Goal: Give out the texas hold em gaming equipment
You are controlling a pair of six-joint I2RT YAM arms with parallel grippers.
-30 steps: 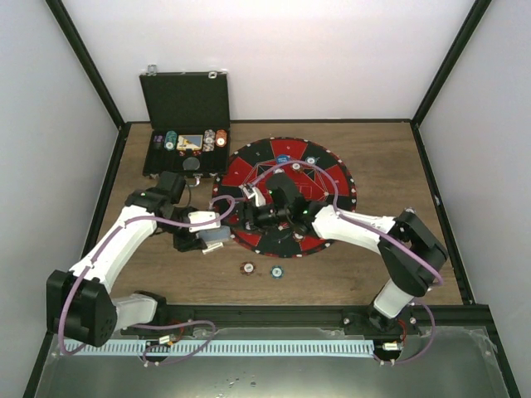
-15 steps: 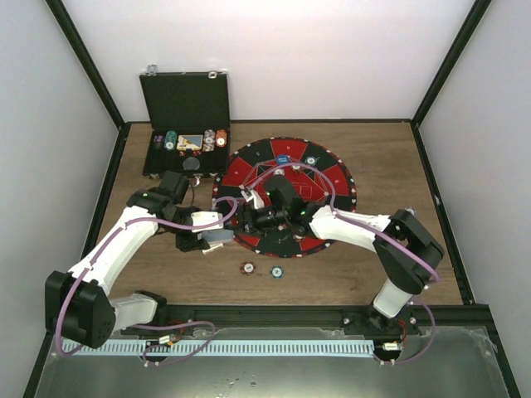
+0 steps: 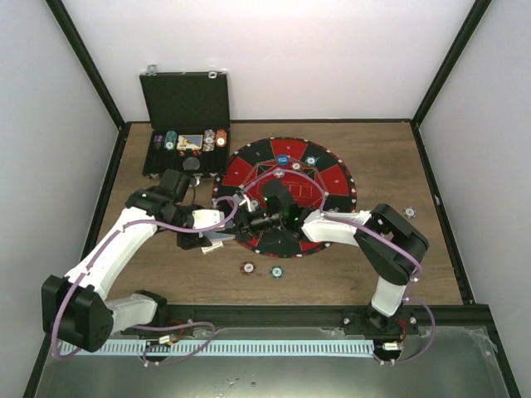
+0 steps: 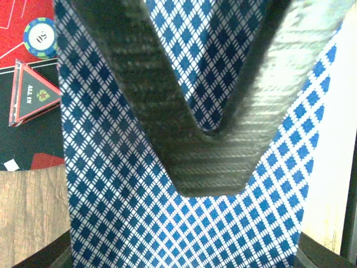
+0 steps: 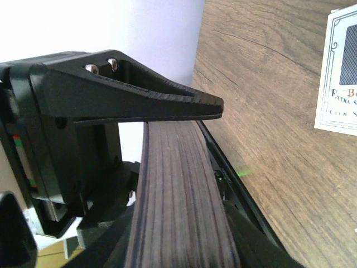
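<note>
My left gripper (image 3: 207,238) is shut on a deck of blue-diamond-backed playing cards (image 3: 215,241) at the left rim of the round mat (image 3: 332,178). The deck fills the left wrist view (image 4: 111,167), with a black finger (image 4: 184,139) lying across its back. My right gripper (image 3: 241,223) reaches the deck from the right. In the right wrist view the deck (image 5: 178,195) stands edge-on between dark fingers; whether they pinch it is unclear. A brown-red chip (image 3: 247,268) and a teal chip (image 3: 276,271) lie on the wood below the mat.
The open black case (image 3: 184,104) with several chip stacks (image 3: 214,138) stands at the back left. A blue button (image 3: 283,158) and a chip (image 3: 310,161) lie on the mat. Another chip (image 3: 409,212) lies far right. An "ALL IN" triangle (image 4: 33,95) and a white printed card (image 5: 341,78) lie nearby.
My right gripper has shifted only slightly at the deck, its elbow swinging inward. A chip at the far right, hidden before, now shows. The left gripper stays holding the deck.
</note>
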